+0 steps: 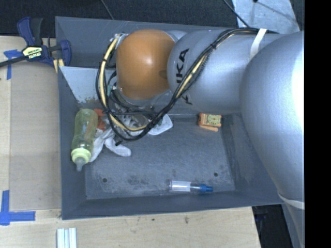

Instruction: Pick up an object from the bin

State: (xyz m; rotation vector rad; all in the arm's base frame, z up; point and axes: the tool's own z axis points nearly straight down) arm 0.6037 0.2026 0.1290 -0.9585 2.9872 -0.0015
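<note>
While my end effector [133,121] hangs over a crumpled white cloth [118,148] at the grey metal bin's [165,159] nine o'clock, I cannot tell its grip.

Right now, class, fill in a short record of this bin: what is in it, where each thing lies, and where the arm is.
bin: grey metal
arm: in from the right, its orange cover over the far left part
white wad: crumpled, partly under the cover
bottle: clear, lying along the left wall
box: small, orange, far side right of middle
syringe: blue tip, lying by the near wall
</note>
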